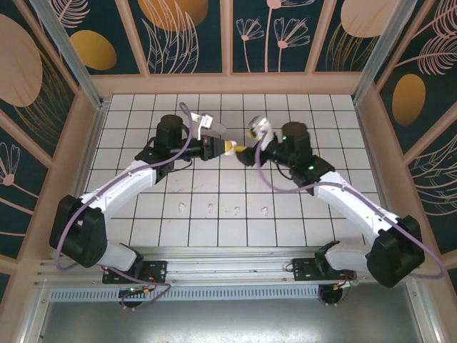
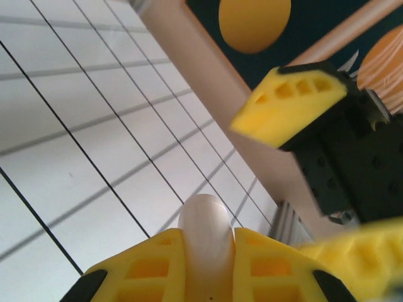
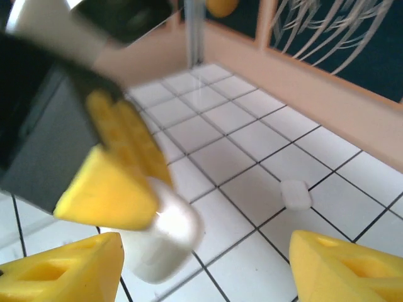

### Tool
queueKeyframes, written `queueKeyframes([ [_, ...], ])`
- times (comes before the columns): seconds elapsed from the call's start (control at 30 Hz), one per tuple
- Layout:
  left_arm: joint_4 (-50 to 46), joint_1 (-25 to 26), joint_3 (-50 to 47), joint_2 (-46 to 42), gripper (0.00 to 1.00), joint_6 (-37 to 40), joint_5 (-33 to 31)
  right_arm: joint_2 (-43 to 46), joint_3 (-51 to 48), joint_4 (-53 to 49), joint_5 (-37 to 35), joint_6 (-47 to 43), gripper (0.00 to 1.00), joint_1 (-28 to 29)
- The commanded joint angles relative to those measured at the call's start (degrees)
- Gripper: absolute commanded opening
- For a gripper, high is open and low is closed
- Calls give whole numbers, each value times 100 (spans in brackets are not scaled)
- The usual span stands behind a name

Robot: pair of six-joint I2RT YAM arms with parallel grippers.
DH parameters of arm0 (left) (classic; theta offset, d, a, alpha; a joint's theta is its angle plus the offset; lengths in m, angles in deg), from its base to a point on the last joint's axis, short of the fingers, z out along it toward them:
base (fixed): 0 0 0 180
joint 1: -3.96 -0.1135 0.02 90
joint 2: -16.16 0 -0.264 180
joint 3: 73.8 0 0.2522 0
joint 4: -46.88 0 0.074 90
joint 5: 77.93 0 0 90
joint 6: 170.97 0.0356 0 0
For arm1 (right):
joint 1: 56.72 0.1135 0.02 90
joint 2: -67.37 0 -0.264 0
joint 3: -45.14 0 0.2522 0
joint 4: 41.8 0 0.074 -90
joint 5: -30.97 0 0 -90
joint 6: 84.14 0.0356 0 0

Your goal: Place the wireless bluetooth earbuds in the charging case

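Observation:
A white rounded charging case (image 2: 203, 214) is pinched between the yellow fingers of my left gripper (image 2: 209, 235), which is shut on it and holds it above the tiles. In the top view my left gripper (image 1: 226, 147) and right gripper (image 1: 245, 148) meet tip to tip over the middle of the floor. My right gripper (image 3: 206, 239) stands open, its fingers either side of the held case (image 3: 165, 242) without touching it. Several tiny white earbuds lie in a row on the near tiles, such as one (image 1: 182, 208) at the left and one (image 1: 265, 211) at the right.
A second small white case (image 3: 295, 194) lies on the tiles beyond my right gripper. The white tiled floor (image 1: 321, 121) is fenced by wooden walls (image 1: 228, 83) on three sides. Both arm bases are bolted to the rail (image 1: 228, 266) at the near edge.

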Motion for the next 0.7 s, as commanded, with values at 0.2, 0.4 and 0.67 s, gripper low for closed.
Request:
queueKeyframes([
  [0.2,4203,-275,-776,-325,3,-1504,-327,-107,783,726,1256,3827,71,-707],
  [0.4,5658,-274,-756,-92,2,-2338,-114,-712,931,2094,1998,5334,69,-608],
  [0.67,5944,-281,-807,-60,0,-2763,-125,-951,1038,2836,2152,5282,63,-168],
])
